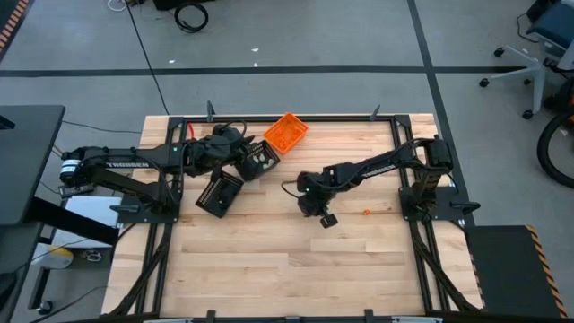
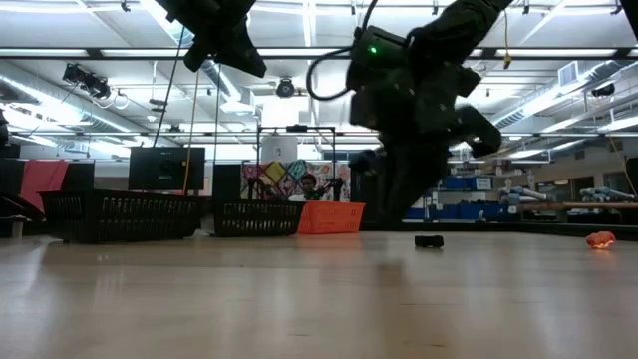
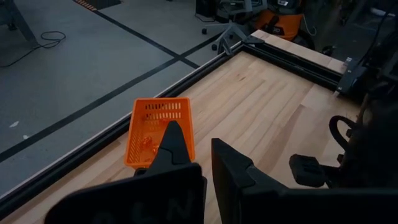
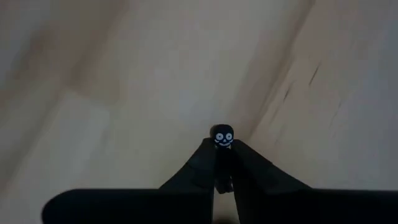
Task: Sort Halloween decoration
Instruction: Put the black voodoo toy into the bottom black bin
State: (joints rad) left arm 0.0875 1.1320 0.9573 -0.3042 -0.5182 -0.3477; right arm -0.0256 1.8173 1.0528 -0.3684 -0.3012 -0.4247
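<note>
A tiny black Halloween trinket with a white grinning face (image 4: 222,137) lies on the wood just past the fingertips of my right gripper (image 4: 222,150), which is shut on nothing near the table's middle (image 1: 316,206). In the low view, the same small black trinket (image 2: 429,240) lies on the wood just right of that gripper. An orange trinket (image 1: 366,213) lies farther right (image 2: 600,239). My left gripper (image 1: 254,148) hangs shut and holds nothing, above the black trays at the far left. In its wrist view (image 3: 196,142) it faces the orange tray (image 3: 159,130). My right gripper holds nothing between its two fingertips (image 4: 239,158). The trinket's white face (image 4: 222,139) shows past the tips. The fingers slant down from the table's right side.
The orange tray (image 1: 285,132) stands at the far edge, turned at an angle. Two black trays (image 1: 260,160) (image 1: 220,193) sit beside and under my left arm. Bare wood spreads across the near half of the table (image 1: 296,269). A black frame rail (image 1: 408,152) runs around the edges.
</note>
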